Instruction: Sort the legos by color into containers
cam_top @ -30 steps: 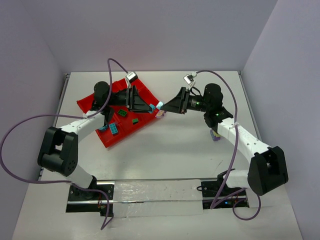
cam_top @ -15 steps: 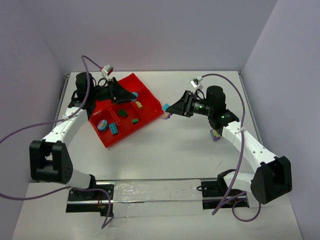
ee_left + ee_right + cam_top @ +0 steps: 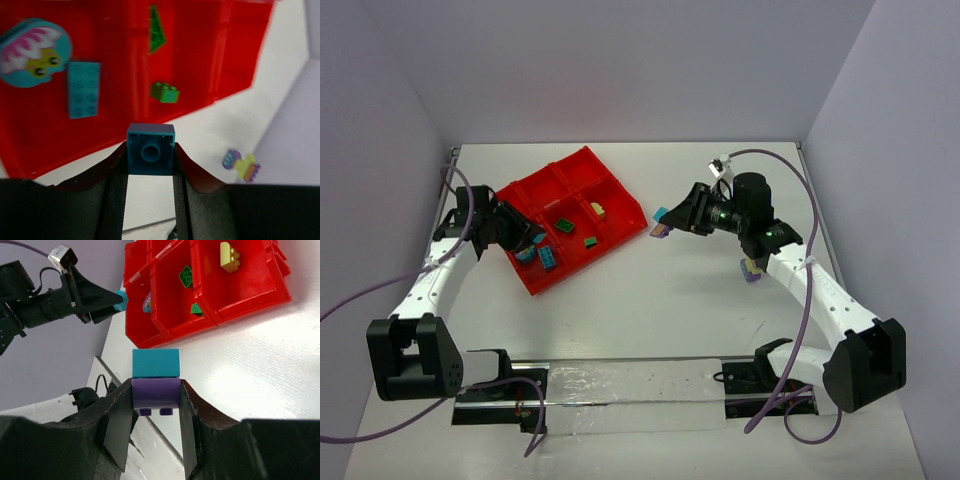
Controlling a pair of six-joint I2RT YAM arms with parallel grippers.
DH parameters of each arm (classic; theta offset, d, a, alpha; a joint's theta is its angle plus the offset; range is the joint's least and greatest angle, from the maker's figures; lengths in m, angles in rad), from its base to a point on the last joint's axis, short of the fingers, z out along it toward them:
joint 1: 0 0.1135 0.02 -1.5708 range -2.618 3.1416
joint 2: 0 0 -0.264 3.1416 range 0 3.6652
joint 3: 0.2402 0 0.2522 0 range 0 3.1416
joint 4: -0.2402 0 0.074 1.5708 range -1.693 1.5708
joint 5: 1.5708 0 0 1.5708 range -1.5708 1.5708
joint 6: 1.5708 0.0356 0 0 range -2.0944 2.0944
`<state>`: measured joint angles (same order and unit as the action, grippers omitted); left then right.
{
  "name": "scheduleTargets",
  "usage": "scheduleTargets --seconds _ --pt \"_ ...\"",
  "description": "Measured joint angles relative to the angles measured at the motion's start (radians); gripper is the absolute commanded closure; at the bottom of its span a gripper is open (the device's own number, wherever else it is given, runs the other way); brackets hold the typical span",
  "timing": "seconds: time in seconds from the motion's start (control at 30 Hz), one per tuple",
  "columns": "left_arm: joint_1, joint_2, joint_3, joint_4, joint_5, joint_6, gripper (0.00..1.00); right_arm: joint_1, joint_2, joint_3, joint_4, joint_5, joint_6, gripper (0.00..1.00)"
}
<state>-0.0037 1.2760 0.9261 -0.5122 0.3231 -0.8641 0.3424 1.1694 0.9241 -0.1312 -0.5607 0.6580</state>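
**Left arm swung left over the tray**

The left gripper (image 3: 530, 238) had moved over the tray (image 3: 582, 168) to its left edge, clenched on a teal brick (image 3: 150, 150). The right gripper (image 3: 670, 218), held right of the tray, grasped a purple-teal clump (image 3: 155, 392). A green lego (image 3: 165, 92) and a yellow lego (image 3: 229, 254) lay in separate compartments.

Left gripper (image 3: 150, 156) is clamped on a teal brick (image 3: 150, 148) at the tray's (image 3: 570, 178) left side. Right gripper (image 3: 156, 399) is clamped on a purple-teal clump (image 3: 155, 382), right of the tray.
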Motion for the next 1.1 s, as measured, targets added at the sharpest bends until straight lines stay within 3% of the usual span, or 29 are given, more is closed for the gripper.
scheduleTargets --seconds 0.13,0.23,0.3,0.47,0.7,0.87,0.97,1.1 --pt "0.0 0.044 0.001 -0.039 -0.08 0.002 0.75 0.0 0.0 0.0 -0.001 0.0 -0.001 1.0" --pt "0.0 0.095 0.001 -0.05 -0.111 0.003 0.42 0.0 0.0 0.0 0.0 -0.002 -0.001 1.0" --pt "0.0 0.108 0.001 -0.059 -0.126 0.004 0.3 0.0 0.0 0.0 0.0 -0.002 -0.001 1.0" --pt "0.0 0.109 0.016 -0.076 -0.138 0.011 0.2 0.0 0.0 0.0 0.0 -0.004 -0.002 1.0" --pt "-0.045 0.106 0.161 -0.09 -0.075 0.081 0.19 0.0 0.0 0.0 0.0 -0.04 -0.017 1.0" --pt "-0.158 0.088 0.231 -0.009 0.075 0.158 0.18 0.0 0.0 0.0 0.004 -0.066 -0.025 1.0" --pt "-0.285 0.098 0.272 0.016 0.093 0.209 0.02 0.0 0.0 0.001 0.004 -0.074 -0.024 1.0" --pt "-0.387 0.099 0.276 0.063 0.107 0.24 0.01 0.0 0.0 0.002 0.004 -0.079 -0.025 1.0"
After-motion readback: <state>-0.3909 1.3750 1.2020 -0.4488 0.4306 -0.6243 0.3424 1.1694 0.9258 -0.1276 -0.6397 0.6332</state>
